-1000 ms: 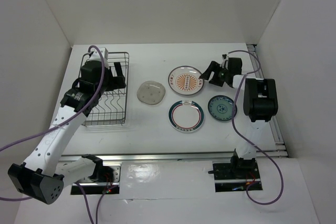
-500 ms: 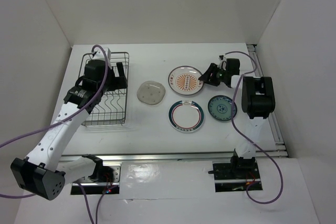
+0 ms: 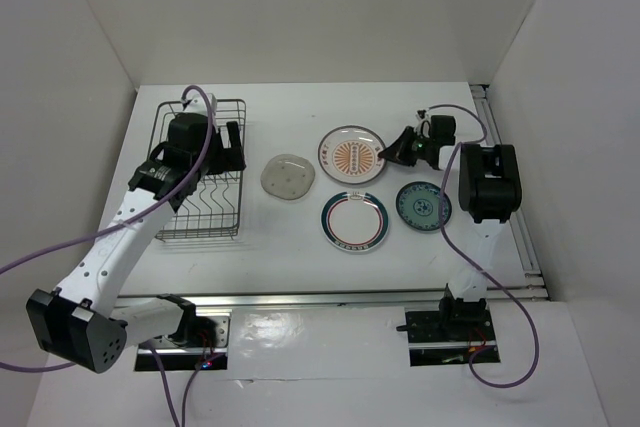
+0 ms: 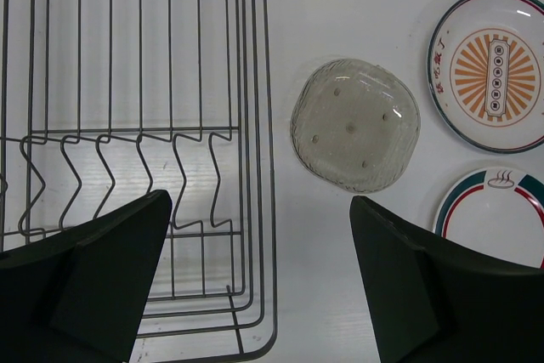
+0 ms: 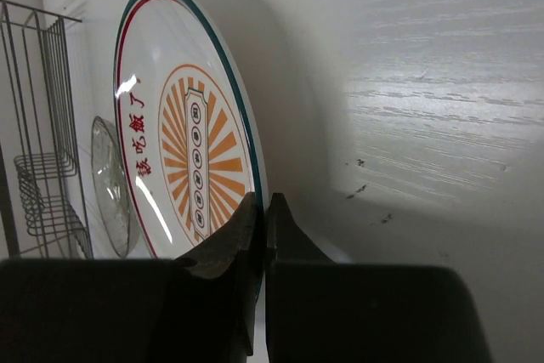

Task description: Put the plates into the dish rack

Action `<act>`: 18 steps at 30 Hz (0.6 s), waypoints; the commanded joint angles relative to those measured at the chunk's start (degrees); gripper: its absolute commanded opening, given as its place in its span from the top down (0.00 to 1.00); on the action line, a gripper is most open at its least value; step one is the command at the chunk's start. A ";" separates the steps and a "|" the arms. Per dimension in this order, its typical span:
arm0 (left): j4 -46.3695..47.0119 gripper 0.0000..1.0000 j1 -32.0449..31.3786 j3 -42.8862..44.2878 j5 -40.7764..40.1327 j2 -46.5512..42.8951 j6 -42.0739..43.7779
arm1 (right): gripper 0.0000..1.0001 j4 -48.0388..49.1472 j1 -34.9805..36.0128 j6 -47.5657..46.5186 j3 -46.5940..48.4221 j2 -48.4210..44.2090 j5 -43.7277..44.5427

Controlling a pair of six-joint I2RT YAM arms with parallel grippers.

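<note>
White walls (image 3: 300, 17) box in a white table (image 3: 300, 247) on three sides, w/ a metal rail (image 3: 525, 247) along its right edge. Wire rack (image 3: 215, 209) sits at far left. Four plates lie on the table to its right: grey plate (image 3: 289, 176) nearest the rack, sunburst plate (image 3: 352, 154) beyond it, ring plate (image 3: 354, 221) in front, teal plate (image 3: 421, 205) furthest right. Left gripper (image 4: 259, 210) hangs over the rack's right side, jaws wide, holding nothing. Right gripper (image 5: 263, 210) is pinched tight on the sunburst plate's right rim.
</note>
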 commanded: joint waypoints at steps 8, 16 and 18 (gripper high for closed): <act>2.20 0.00 0.12 1.41 8.04 1.20 0.40 | 1.00 14.30 -5.10 14.81 -9.11 -4.74 5.90; 7.83 0.00 0.12 -0.26 25.37 1.20 2.33 | 1.00 26.80 -1.34 23.72 -6.78 -10.20 2.16; 9.06 0.00 0.12 -0.26 31.40 2.77 2.33 | 1.00 25.92 1.13 21.45 -3.70 -10.72 0.64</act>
